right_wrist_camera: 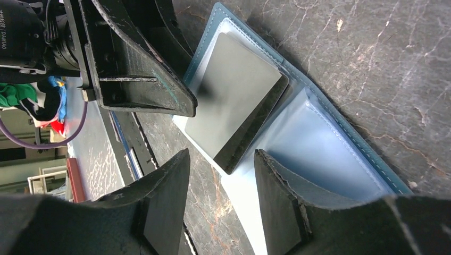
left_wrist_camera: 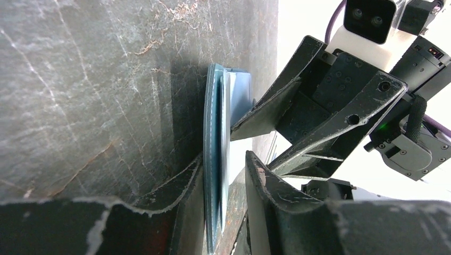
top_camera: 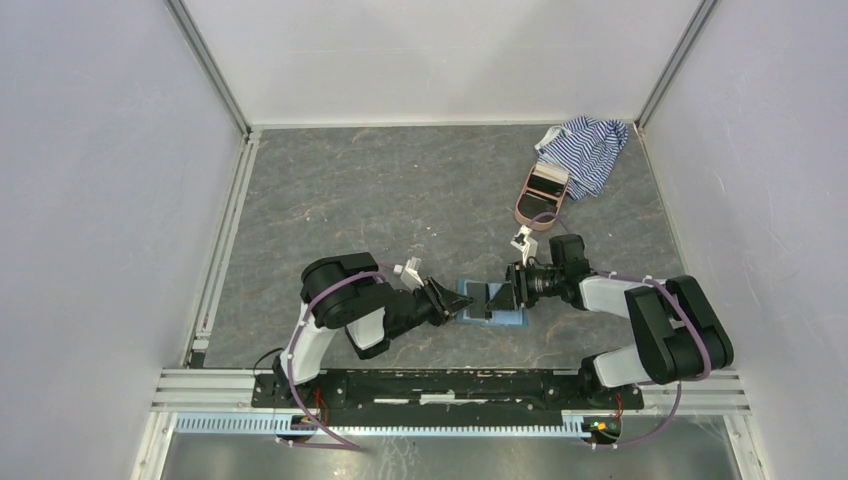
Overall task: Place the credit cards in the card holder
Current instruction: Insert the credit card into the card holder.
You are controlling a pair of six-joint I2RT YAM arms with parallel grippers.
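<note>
Looking left of the card holder (right_wrist_camera: pixel 330 143) first, we see the left gripper (top_camera: pixel 458 304) straddling its edge, one finger each side; can't tell whether it's pinching or loose. Holder's lying open on the surface (top_camera: pixel 380 200), pale inside up. On its half nearer that gripper sits a dark grey card (right_wrist_camera: pixel 239 101), tilted, one corner twd the fold. Right of the holder, the right gripper (right_wrist_camera: pixel 222 159) is released, jaws apart either side of that corner. Beyond, further right: pink case (top_camera: pixel 540 198) w/ striped cloth (top_camera: pixel 588 150) past it.
</note>
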